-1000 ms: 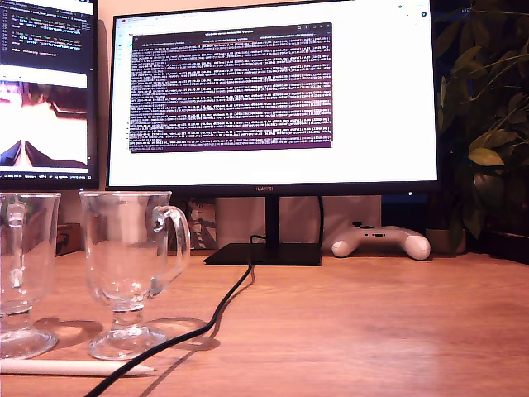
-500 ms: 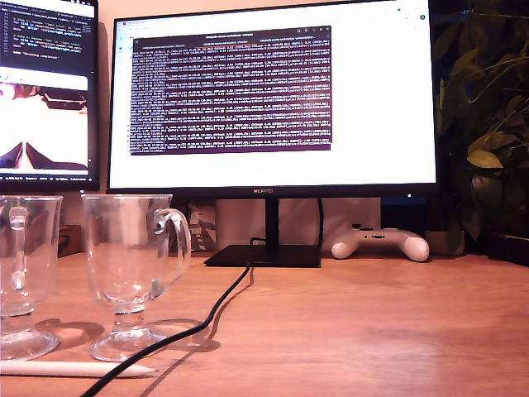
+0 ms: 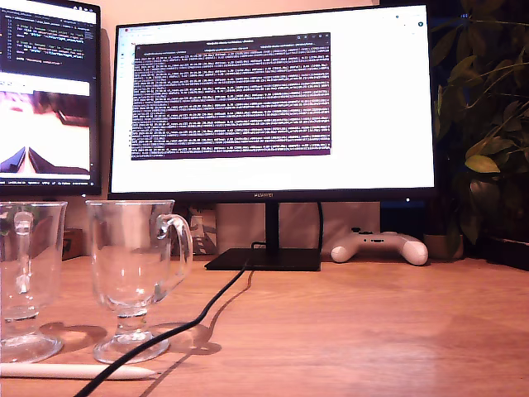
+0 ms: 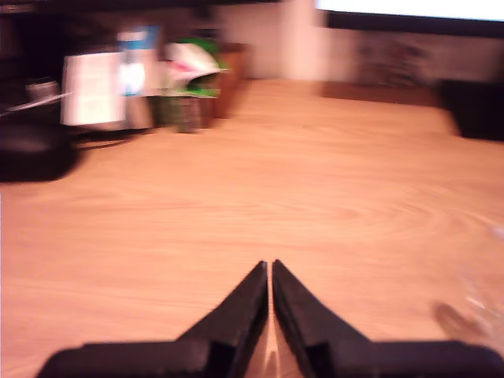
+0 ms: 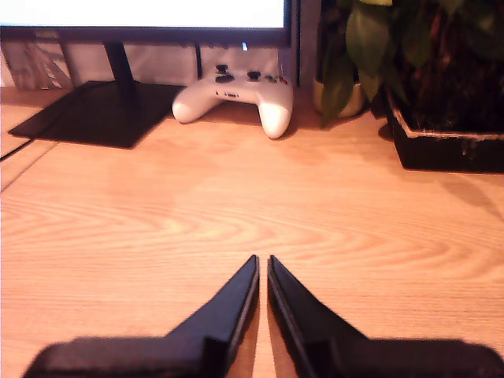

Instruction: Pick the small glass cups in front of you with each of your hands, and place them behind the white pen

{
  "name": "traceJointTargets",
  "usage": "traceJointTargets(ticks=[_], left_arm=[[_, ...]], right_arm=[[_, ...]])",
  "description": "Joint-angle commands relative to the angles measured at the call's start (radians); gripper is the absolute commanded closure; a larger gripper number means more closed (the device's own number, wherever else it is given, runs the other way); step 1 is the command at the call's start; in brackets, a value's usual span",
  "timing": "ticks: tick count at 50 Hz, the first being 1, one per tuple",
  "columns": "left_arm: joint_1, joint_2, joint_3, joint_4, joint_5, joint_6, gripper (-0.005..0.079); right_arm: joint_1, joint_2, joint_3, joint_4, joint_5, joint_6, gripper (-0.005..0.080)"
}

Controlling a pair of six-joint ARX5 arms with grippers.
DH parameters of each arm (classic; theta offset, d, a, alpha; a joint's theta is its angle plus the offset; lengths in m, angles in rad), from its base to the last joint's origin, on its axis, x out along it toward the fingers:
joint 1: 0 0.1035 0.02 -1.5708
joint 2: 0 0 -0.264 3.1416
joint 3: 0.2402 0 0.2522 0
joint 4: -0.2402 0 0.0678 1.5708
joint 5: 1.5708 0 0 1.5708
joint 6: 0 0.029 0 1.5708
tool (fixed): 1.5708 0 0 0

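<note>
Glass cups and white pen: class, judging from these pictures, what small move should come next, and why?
Probably none beyond keeping clear: both glass cups already stand upright just behind the white pen, and my first gripper and my second gripper are shut and empty.

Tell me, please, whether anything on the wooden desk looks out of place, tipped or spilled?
One oddity: a black cable trails from the monitor stand across the desk, passing close by the foot of the clear glass mug nearer the exterior view's middle and the slim white pen. Both mugs, including the second mug, stand upright and look empty.
</note>
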Motion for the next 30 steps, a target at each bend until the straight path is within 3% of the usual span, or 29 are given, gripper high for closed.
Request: traceJointTargets(ticks=[1,16,24,30], left_arm=[[0.004,-0.009,-0.026,0.012,0.009,-0.005,0.0765],[0.045,-0.009,-0.026,0.073,0.01,0.03,0.0765],[0.125,-0.009,-0.026,0.11,0.123,0.042,0.0765],[0.169,-0.009,-0.026,0.097,0.156,0.051,0.0765]], right_arm=[[-0.001,-0.017,-0.019,-0.007,-0.015,-0.006,0.0764],[-0.001,-0.103,-0.019,-0.085,-0.061,-0.005,0.0764],[0.0,-0.129,-0.019,-0.119,-0.071,0.002,0.0764],[0.0,-0.137,-0.019,-0.131,-0.074,0.002,0.0764]])
